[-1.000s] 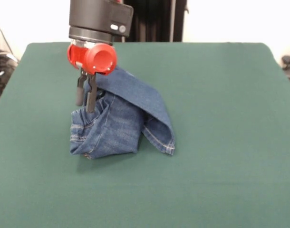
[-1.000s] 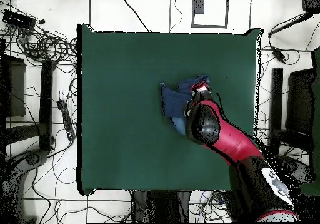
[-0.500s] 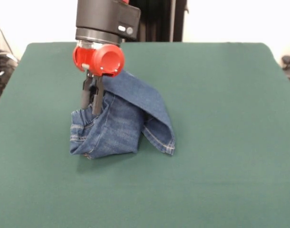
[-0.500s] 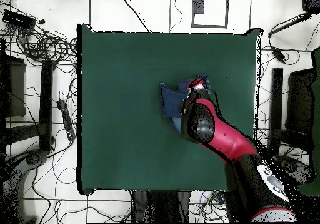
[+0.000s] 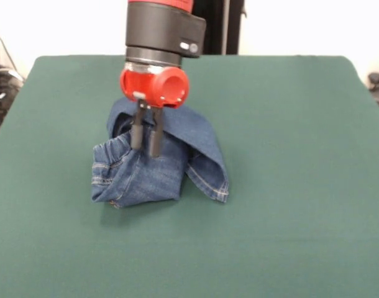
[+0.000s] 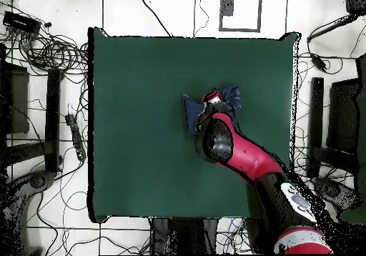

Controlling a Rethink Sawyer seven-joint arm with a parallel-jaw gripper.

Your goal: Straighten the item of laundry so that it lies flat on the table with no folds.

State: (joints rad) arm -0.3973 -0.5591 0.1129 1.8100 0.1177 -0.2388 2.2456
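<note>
Jeans sit bunched left of centre on the counter, directly beneath our hand (fingers slightly parted, gripping nothing we can see).

Front view: bright, even, diffuse light from above. The bunched blue denim jeans cast a faint soft shadow toward the camera on the dark green cloth-covered table. White backdrop blown out, no glare on cloth. Overhead view is softer, fine detail smeared.
</note>
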